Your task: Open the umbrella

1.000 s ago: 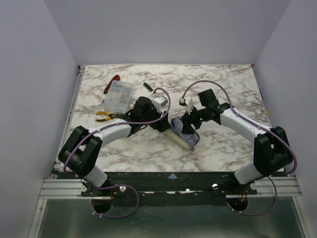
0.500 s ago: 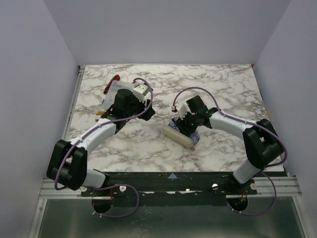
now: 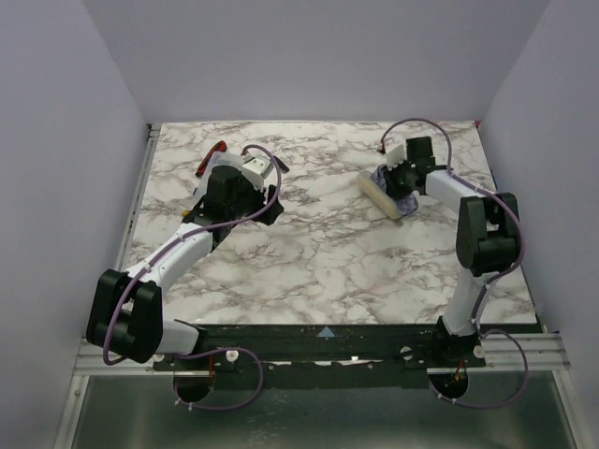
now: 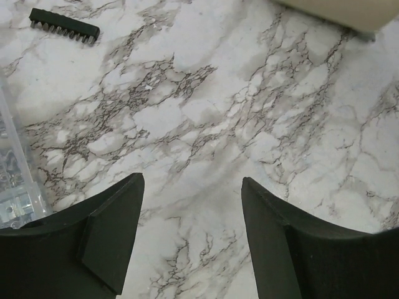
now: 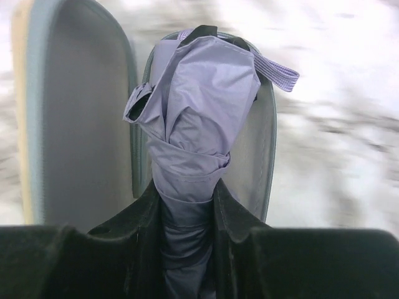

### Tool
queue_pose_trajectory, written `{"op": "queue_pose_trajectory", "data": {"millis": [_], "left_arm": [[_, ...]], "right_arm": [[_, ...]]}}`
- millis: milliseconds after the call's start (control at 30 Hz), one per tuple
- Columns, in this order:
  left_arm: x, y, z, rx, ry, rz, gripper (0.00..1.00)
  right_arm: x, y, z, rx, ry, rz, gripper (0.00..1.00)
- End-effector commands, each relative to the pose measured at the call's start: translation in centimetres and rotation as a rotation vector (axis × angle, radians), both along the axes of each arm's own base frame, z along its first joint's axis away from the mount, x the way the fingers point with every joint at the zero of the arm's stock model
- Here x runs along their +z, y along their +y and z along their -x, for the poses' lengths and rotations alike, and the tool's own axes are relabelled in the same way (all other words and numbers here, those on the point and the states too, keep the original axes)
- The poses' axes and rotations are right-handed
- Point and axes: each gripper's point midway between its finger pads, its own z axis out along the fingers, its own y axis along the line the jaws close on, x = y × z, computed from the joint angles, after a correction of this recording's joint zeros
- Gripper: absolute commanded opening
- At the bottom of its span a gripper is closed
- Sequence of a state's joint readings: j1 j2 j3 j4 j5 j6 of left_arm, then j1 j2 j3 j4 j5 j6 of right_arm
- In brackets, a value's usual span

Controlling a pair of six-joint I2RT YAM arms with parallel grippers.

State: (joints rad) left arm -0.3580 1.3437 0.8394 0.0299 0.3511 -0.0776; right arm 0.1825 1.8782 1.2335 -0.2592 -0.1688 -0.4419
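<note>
At the far right of the tabletop (image 3: pixel 309 248), the right hand (image 5: pixel 187 202) grips the folded umbrella (image 5: pixel 199 118) at its open case (image 5: pixel 81 124).
Both fingers are pressed onto the near end of the lavender bundle, with the strap loop at the far tip and the grey-lined shell behind it. The left hand (image 4: pixel 190 212) hovers parted and empty over bare marble, well apart. I judge the bundle should be lifted fully free of the shell first, and the left hand then brought across to take the other end.
</note>
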Motion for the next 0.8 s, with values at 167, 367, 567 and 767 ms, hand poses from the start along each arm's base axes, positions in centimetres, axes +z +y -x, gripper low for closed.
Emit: {"op": "queue_pose_trajectory", "data": {"millis": [167,367,567,767], "left_arm": [[0.6,1.5,-1.7,0.026,-0.001,-0.033,0.66],[1.1,2.2,-2.0,0.036,-0.018,-0.044,0.7],[2.0,2.2,-2.2,0.024,-0.033,-0.036,0.83],[2.7,2.5,-2.7,0.035,-0.059,-0.039,0.98]], "right_arm": [[-5.4,-15.8,-7.2,-0.27,0.089,0.186,0.0],[-2.1,-19.1,-11.1,-0.313,-0.011,0.183,0.0],[4.8,-17.3,-13.5,-0.299,-0.146,0.054,0.0],[11.9,-16.2,-15.2,-0.307,-0.279,-0.041,0.0]]}}
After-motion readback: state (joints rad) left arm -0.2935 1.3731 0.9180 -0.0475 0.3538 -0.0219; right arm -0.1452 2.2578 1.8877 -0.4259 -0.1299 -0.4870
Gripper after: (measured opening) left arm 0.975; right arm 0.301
